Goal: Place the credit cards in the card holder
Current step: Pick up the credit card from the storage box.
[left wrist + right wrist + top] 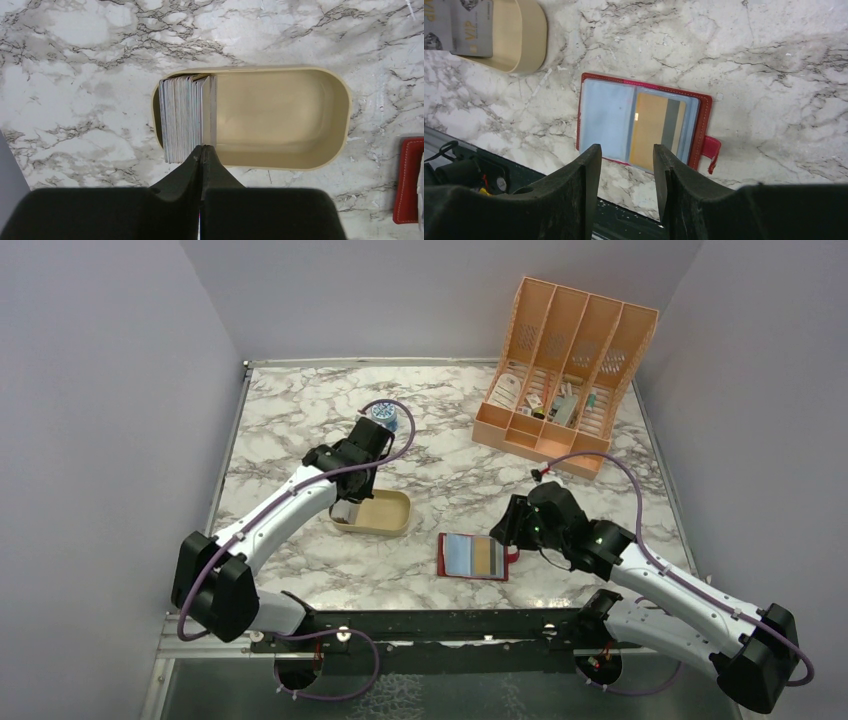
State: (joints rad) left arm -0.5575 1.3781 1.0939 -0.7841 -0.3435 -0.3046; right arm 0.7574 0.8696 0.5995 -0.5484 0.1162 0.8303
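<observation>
The credit cards (182,117) stand on edge as a greyish stack in the left end of a tan tray (280,160). One card (212,107) leans a little apart from the stack on its right. My left gripper (202,147) is shut, its tips empty above the stack's right side. The dark red card holder (641,125) lies open on the marble, with pale blue pockets and a tan card in the right one. My right gripper (626,150) is open and empty above the holder's near edge. In the top view the holder (472,556) lies right of the tray (385,515).
A peach slotted organizer (570,380) with small items stands at the back right. A blue-topped round object (385,418) sits behind the left arm. The black front rail (430,625) runs close in front of the holder. Grey walls close in both sides.
</observation>
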